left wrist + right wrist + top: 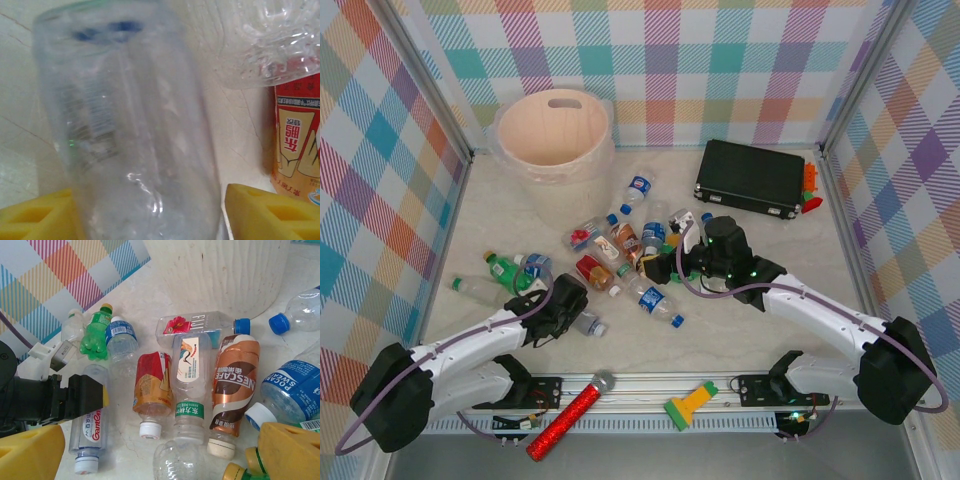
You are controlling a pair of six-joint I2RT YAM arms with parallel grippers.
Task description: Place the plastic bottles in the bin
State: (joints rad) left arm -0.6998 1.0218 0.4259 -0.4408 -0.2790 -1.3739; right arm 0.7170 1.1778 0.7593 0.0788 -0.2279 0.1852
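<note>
Several plastic bottles [625, 245] lie scattered mid-table in front of the cream bin [502, 128], whose ribbed wall [215, 270] also rises at the back of the right wrist view. My left gripper [575, 312] straddles a clear bottle [135, 125] lying on the table. Its yellow fingers [272, 210] flank the bottle, with a thin gap at the right pad. A red-labelled bottle [297, 140] lies beside it. My right gripper [160, 460] is open and holds nothing, hovering over a red-gold bottle [152, 390], a Nescafe bottle [235, 385] and a clear one [187, 385].
A flat black case [750, 178] lies at the back right with small orange and red items [810, 188] beside it. A red glitter microphone [570, 412] and a green-and-yellow tool [690, 405] rest on the near rail. Plaid walls close three sides.
</note>
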